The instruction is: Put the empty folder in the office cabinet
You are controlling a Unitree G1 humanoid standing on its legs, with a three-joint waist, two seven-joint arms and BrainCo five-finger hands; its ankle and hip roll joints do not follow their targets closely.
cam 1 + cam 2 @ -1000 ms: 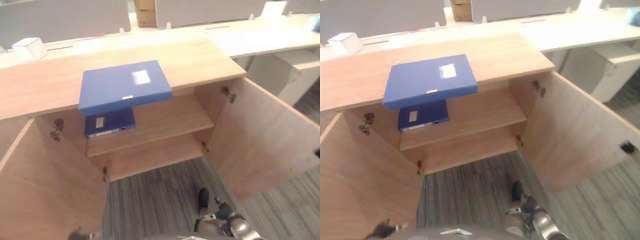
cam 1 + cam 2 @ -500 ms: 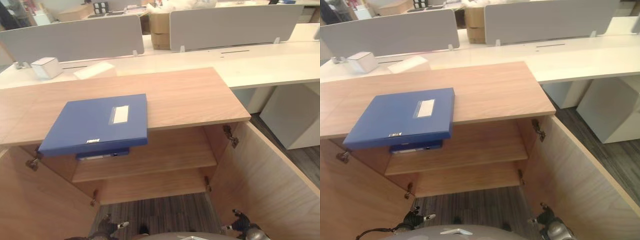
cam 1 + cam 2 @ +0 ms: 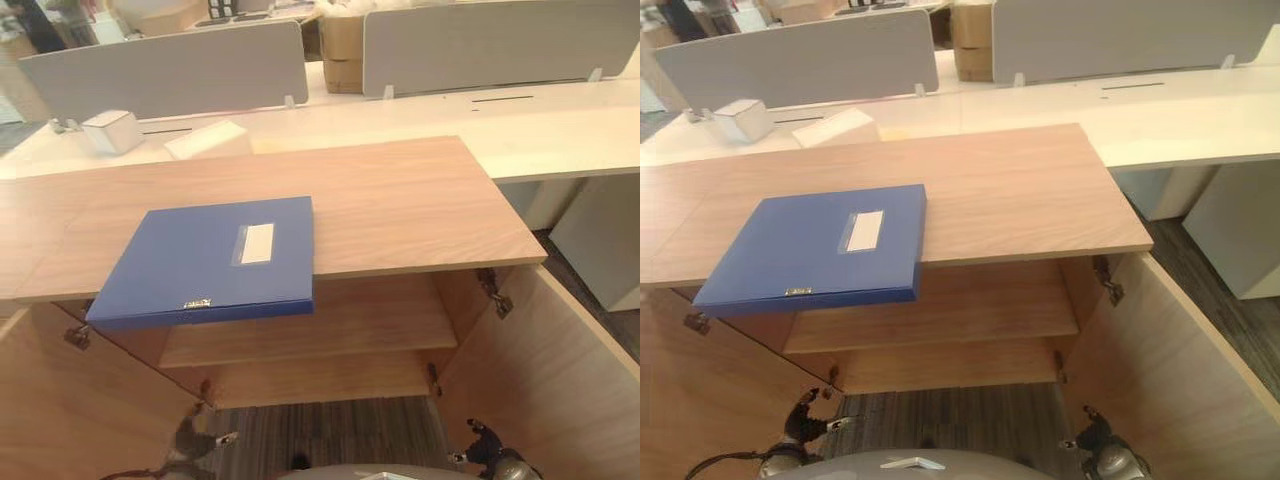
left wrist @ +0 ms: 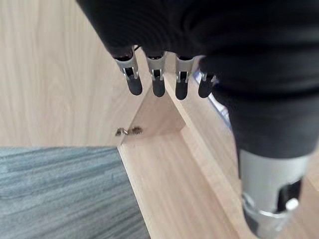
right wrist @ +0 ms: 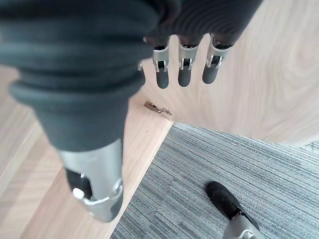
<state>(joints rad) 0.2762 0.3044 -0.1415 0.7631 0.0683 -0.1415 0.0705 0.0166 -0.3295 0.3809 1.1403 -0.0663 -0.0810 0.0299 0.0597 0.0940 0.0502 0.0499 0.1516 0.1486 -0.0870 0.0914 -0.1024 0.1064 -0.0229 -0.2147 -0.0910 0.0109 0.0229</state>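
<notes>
Folder flat atop cabinet

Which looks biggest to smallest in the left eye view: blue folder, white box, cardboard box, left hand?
1. blue folder, on the cabinet top
2. cardboard box (far off, partly hidden)
3. white box
4. left hand
Boxes 2 and 3 look close; unsure.

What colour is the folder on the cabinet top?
Blue folder with a pale label, best seen in the left eye view.
</notes>
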